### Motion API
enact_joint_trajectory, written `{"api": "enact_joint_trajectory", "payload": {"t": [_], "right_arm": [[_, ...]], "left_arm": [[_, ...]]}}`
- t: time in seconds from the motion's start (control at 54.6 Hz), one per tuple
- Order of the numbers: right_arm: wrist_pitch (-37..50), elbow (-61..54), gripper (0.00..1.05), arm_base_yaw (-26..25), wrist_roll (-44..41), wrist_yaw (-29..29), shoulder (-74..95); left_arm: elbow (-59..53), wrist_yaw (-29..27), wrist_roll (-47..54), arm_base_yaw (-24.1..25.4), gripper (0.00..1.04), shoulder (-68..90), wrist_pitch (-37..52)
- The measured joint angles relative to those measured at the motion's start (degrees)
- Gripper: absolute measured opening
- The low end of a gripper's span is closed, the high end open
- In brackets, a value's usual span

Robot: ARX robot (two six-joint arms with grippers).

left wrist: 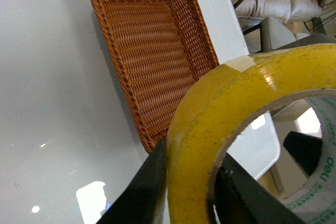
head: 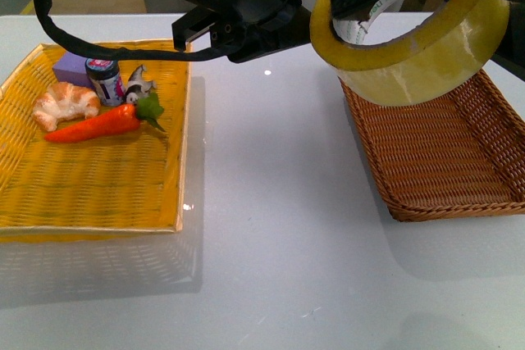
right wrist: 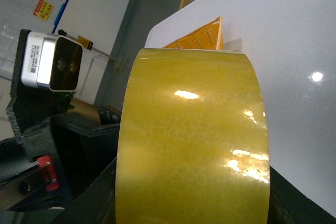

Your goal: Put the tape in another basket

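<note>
The left gripper (left wrist: 191,163) is opening around the wall of the tape (head: 418,59), the right gripper (right wrist: 191,203) straddles its width, whether pressing I cannot tell, and it hangs upper right above the basket (head: 443,161), so lowering and release remain.

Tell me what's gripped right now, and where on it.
The tape: the left gripper is opening around its wall, one finger inside the roll, one outside. The right gripper straddles its flat sides; whether it clamps, I cannot tell.
</note>
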Motion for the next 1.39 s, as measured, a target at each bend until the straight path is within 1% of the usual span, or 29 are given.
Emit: {"api": "enact_joint_trajectory", "payload": {"t": [0.11,0.22,0.293,0.348,0.366,0.385,0.44,0.623,0.66,0.696,0.715,0.751,0.769,0.788,0.806,0.843,0.861,0.934,1.026,1.044,1.081,1.136,1.154,1.209,1.392], "right_arm": [[-0.15,0.0,0.46,-0.44,-0.02,-0.02,0.0],[-0.37,0.0,0.46,-1.46,0.0,-0.02,-0.04],[-0.37,0.0,0.46,-2.51,0.0,-0.02,-0.04],[-0.11,0.0,0.46,-3.74,0.09,-0.09,-0.04],[0.13,0.0,0.46,-4.52,0.13,-0.28,0.02],[0.26,0.0,0.46,-5.09,0.2,-0.48,0.04],[1.07,0.0,0.46,-6.97,0.31,-0.94,0.5],[3.41,0.0,0.46,-12.66,0.52,-1.73,4.85],[3.69,0.04,0.46,-13.55,0.5,-1.86,5.95],[4.11,0.2,0.46,-14.71,0.5,-2.21,7.54],[4.26,0.24,0.46,-14.97,0.5,-2.27,7.89],[4.81,0.68,0.46,-15.89,0.48,-2.47,9.49],[4.94,0.85,0.46,-16.11,0.5,-2.56,9.92],[5.2,1.25,0.46,-16.5,0.48,-2.69,10.82],[5.38,1.44,0.46,-16.7,0.48,-2.78,11.28],[6.1,2.38,0.46,-17.49,0.48,-2.82,13.27],[6.23,2.64,0.46,-17.66,0.5,-2.82,13.77],[6.67,5.22,0.46,-18.99,0.31,-2.47,17.92],[6.67,10.73,0.46,-19.12,0.0,-2.12,25.66],[6.67,11.17,0.46,-19.06,0.02,-2.12,26.27],[6.67,13.09,0.46,-18.86,0.04,-2.1,28.87],[6.67,17.0,0.46,-18.6,0.11,-1.33,33.94],[6.67,18.03,0.46,-18.53,0.22,-1.07,35.15],[6.01,22.34,0.46,-18.36,0.72,0.2,39.8],[2.8,33.07,0.46,-16.55,2.32,2.47,49.37]], "left_arm": [[-0.26,-0.13,-0.07,-0.04,0.55,-1.14,0.98],[-1.09,-1.62,-0.02,-0.02,0.71,-3.19,1.75],[-1.92,-3.45,0.72,0.07,0.82,-4.87,2.4],[-2.91,-5.77,2.08,0.31,0.91,-6.56,2.91],[-3.78,-6.67,2.84,0.57,0.96,-7.76,3.61],[-4.35,-7.19,3.26,0.81,0.98,-8.57,3.93],[-6.1,-8.35,4.37,1.68,0.95,-11.08,5.33],[-10.99,-9.18,5.79,4.79,0.96,-17.75,9.42],[-11.47,-10.69,6.8,5.01,0.95,-18.23,9.94],[-13.55,-19.87,11.06,4.52,0.89,-18.51,16.06],[-14.27,-22.4,11.65,4.52,0.87,-18.62,17.86],[-17.75,-30.84,16.96,4.61,0.8,-19.52,24.2],[-18.67,-32.65,18.27,4.72,0.78,-19.87,25.51],[-20.55,-35.95,20.74,5.07,0.75,-20.59,27.76],[-21.44,-37.31,21.9,5.29,0.73,-21.05,28.7],[-24.9,-40.33,25.73,6.54,0.66,-22.97,31.32],[-25.64,-40.48,26.71,6.88,0.64,-23.5,31.71],[-31.26,-39.58,30.4,9.86,0.5,-28.04,33.4],[-38.51,-35.74,32.65,13.75,0.27,-33.81,34.1],[-38.97,-35.5,32.76,14.01,0.25,-34.21,34.12],[-40.76,-34.32,33.0,15.08,0.18,-35.78,34.12],[-43.85,-32.41,33.27,17.07,0.04,-39.04,34.1],[-44.46,-31.74,33.2,17.49,0.01,-39.78,34.07],[-46.93,-30.05,33.51,19.26,0.02,-42.93,33.57],[-51.65,-26.58,33.62,22.97,0.02,-50.29,30.67]]}}
